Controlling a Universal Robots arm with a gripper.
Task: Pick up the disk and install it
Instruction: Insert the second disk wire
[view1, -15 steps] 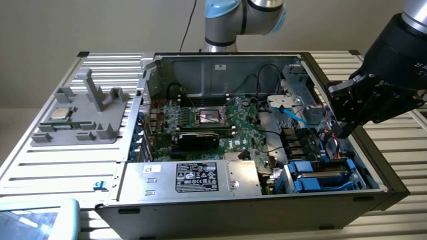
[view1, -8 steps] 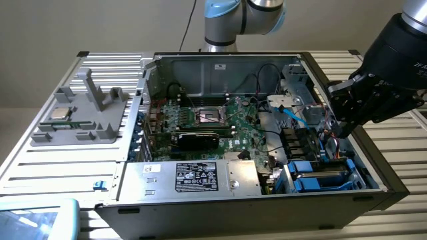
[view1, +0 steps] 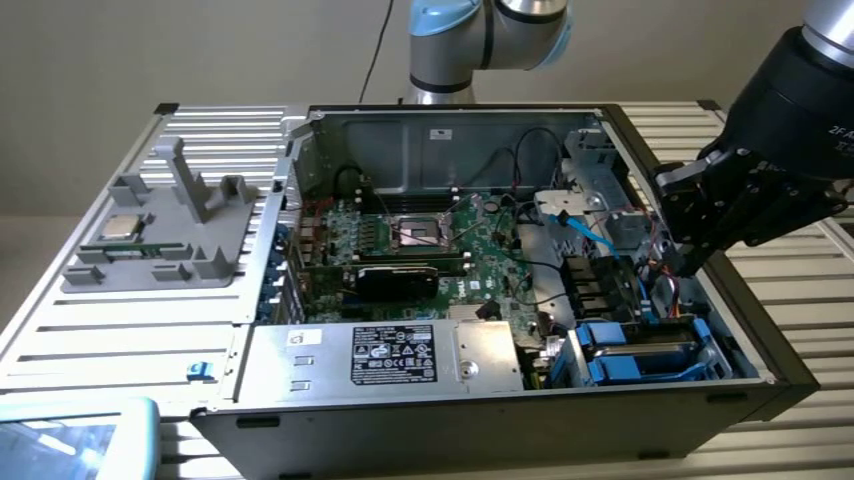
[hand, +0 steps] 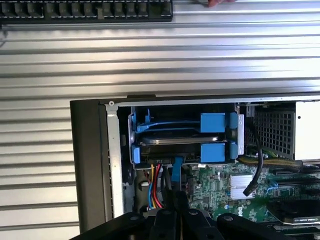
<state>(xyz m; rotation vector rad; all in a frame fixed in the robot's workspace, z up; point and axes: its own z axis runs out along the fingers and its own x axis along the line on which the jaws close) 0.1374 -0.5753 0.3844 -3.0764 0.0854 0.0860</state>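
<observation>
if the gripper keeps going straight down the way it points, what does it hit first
Probably the bundle of coloured cables beside the blue-framed disk in its bay. The shut gripper points into the case there, though depth is unclear.

Readable marks are few. In the exterior view, the black housing of the arm's wrist (view1: 807, 110) bears pale characters near the picture's right edge that read roughly "2F", the remainder cut off; the black label (view1: 394, 355) on the silver power-supply box (view1: 400, 358) carries white print and certification symbols too fine to read. In the wrist view, the green motherboard (hand: 227, 192) shows white lettering near its lower part that cannot be made out with certainty.
</observation>
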